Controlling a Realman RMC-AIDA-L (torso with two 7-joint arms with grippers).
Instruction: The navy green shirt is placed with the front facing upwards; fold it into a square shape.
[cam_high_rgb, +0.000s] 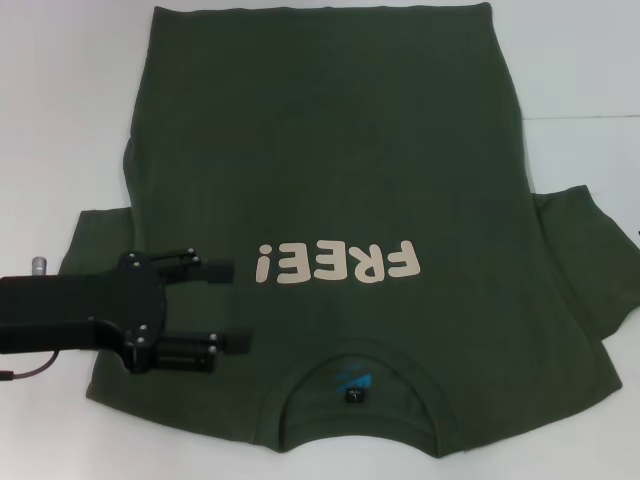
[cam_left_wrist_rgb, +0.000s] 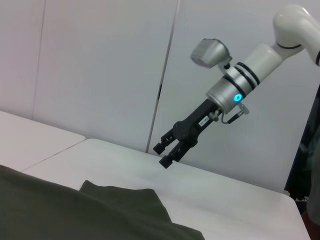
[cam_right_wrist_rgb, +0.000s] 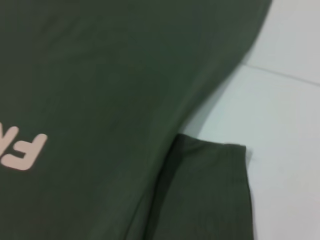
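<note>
- Head view: you've got one navy green shirt (cam_high_rgb: 330, 180) spread flat on the white desk (cam_high_rgb: 60, 100), front up, collar toward the robot, the cream "FREE!" lettering (cam_high_rgb: 335, 264) reading upside down from here. Both short sleeves lie spread out to the sides, so by my read the fold is only just starting.
- Your left tool (cam_high_rgb: 234, 306) reaches in over the shirt's left shoulder area, between the sleeve and the lettering. Its two fingers stand apart and hold nothing; whether they touch the cloth, I can't tell.
- Next, I'd say, you need to bring your right tool down onto the edge at the right shoulder or sleeve, pinch the cloth, and carry it across toward the middle.
- Left wrist view: there's your right tool (cam_left_wrist_rgb: 166, 152), one of it, raised in the air above the desk, fingers slightly apart, empty. A sleeve of the shirt lies on the desk below.
- Right wrist view: one sleeve (cam_right_wrist_rgb: 210, 195) sticks out flat from the shirt's body onto the desk, with part of the lettering in sight.
- Count: one shirt, two tools, one desk.
</note>
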